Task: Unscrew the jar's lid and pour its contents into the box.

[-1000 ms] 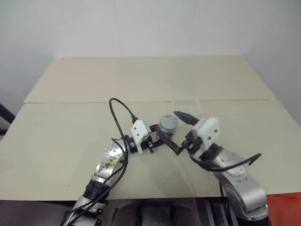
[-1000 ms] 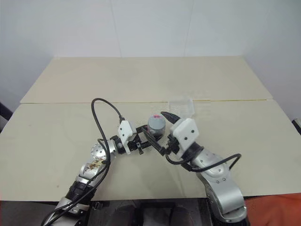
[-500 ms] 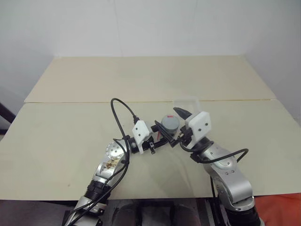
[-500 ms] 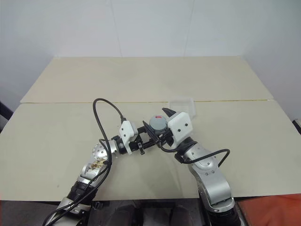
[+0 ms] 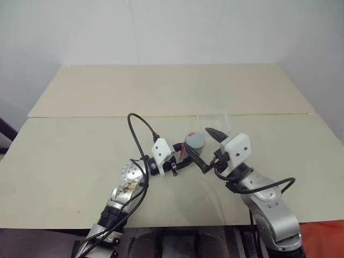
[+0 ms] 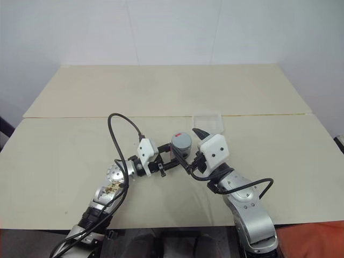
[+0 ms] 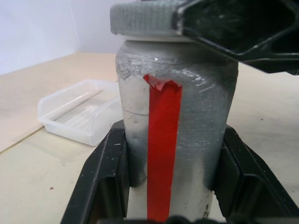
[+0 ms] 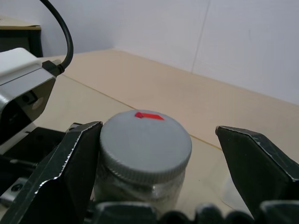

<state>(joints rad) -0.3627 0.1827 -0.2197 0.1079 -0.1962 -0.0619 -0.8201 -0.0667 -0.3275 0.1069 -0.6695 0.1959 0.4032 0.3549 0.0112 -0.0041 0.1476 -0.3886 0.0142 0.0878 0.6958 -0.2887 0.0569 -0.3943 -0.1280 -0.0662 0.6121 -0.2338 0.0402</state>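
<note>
The jar [image 5: 194, 144] stands upright above the table, a red strip [image 7: 163, 140] running down its silver body. My left gripper [image 5: 187, 154] is shut on its lower body, one finger [image 7: 110, 177] on each side. The grey lid [image 8: 145, 140] sits on the jar with a red mark on top. My right gripper [image 8: 159, 131] is open and straddles the lid: one finger [image 8: 70, 163] lies right against its rim, the other [image 8: 259, 158] stands well apart. The clear box [image 5: 214, 119] lies on the table just behind the jar. The contents are hidden inside.
Two pale tabletops [image 5: 80, 145] meet at a seam [image 5: 107, 116] running across under the back of the box. A black cable [image 5: 134, 129] loops up from my left wrist. A white wall stands behind the far table edge.
My right gripper closed in over the jar's top half a second ago and has since drawn back a little to the right. The jar and left gripper have stayed put.
</note>
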